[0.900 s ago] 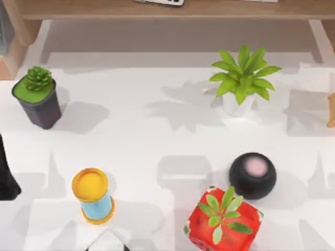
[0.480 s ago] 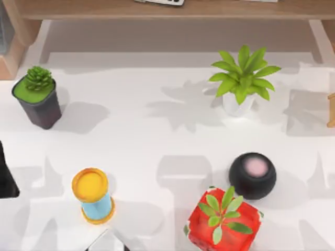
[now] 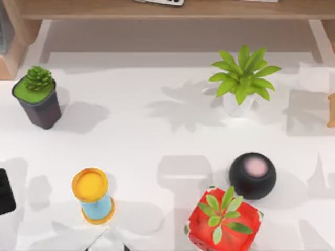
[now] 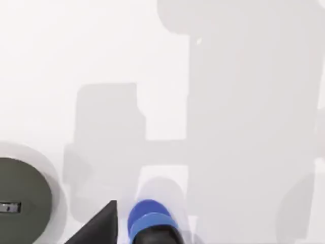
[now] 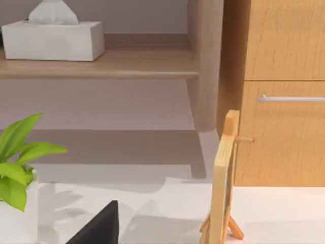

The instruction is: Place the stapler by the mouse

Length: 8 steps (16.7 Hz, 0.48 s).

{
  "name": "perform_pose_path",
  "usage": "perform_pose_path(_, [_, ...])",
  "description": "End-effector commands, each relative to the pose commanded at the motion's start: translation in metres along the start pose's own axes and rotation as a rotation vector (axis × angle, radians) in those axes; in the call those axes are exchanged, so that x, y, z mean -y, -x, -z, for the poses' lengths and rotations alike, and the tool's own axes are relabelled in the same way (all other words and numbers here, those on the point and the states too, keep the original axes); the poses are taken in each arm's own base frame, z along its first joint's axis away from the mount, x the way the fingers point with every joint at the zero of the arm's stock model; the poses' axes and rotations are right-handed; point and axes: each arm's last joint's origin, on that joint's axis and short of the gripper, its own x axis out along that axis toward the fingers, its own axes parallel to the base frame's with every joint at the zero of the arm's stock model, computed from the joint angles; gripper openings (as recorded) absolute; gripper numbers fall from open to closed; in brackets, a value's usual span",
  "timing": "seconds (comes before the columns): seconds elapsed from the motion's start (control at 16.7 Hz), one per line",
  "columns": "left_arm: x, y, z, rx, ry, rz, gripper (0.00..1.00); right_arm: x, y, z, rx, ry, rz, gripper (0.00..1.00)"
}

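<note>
Top view: white tabletop w/ a wooden shelf unit along the back. Succulent in a dark pot sits back-left, leafy plant in a white pot back-right. Nearer me are a yellow-topped blue cylinder, a black rounded thing w/ pinkish top and, touching or just in front of it, a red box w/ a plant. The black rounded thing is prob. the mouse, but I can't confirm. My left arm is a black block at the table's left edge, well apart from it. I can't pick out a stapler for sure here.

Left wrist view: bare white table and shadows. A blue-and-black object lies at the frame edge, just beside a dark wedge of the left gripper; it's my best guess for the stapler. There's also a grey disc. Can't tell whether this gripper is open, closed or holding anything.

Right wrist view: tissue box on the shelf, a wooden easel, a cabinet drawer. The right gripper looks parked, state can't tell.

Risks, imo: w/ the grasp unconfirmed, a lift could come up empty or drop the stapler mid-carry. The route right passes the cylinder, which looks easy to tip. The red box crowds the mouse, so a careless set-down could knock either one.
</note>
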Motion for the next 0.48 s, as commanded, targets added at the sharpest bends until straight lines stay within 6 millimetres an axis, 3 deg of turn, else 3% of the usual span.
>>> perform_pose_path(0.24, [-0.005,-0.013,-0.015,-0.339,0.106,-0.095,1.00,0.000,0.000,0.000,0.000,0.000,0.000,1.00])
perform_pose_path(0.48, [-0.008,-0.021,-0.027,-0.516,0.171,-0.153,1.00,0.000,0.000,0.000,0.000,0.000,0.000,1.00])
